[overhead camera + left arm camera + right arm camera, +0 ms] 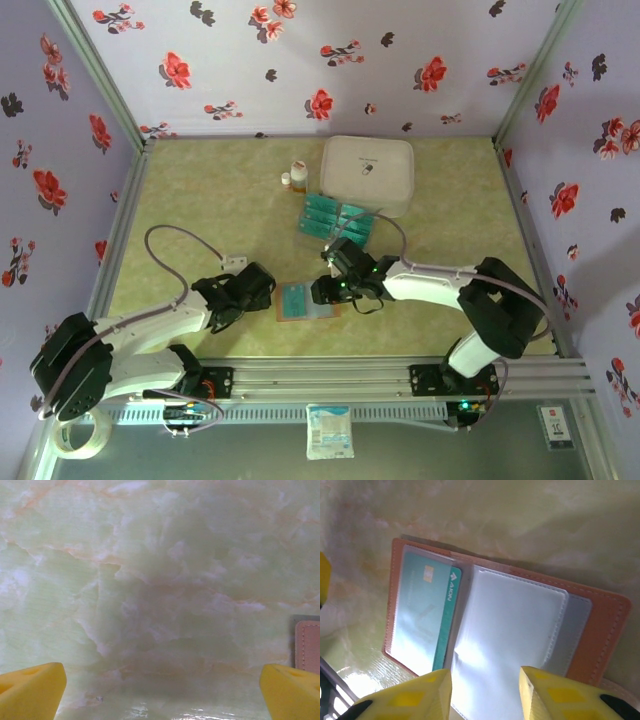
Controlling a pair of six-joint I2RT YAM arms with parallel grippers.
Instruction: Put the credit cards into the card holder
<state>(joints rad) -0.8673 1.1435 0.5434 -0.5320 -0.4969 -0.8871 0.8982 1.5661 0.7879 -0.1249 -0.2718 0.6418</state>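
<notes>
Now seating the credit card [420, 615].
I am hovering my spread right pincer [485, 695] over the card holder [605, 630], aiming edge-on.

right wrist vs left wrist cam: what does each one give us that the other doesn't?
Right wrist: card holder lying open, a teal credit card mostly under its left clear sleeve, right gripper open over it. Left wrist: left gripper open over bare tabletop, just the holder's brown edge at right. Both: the holder, marbled tabletop, yellow fingertips.
</notes>
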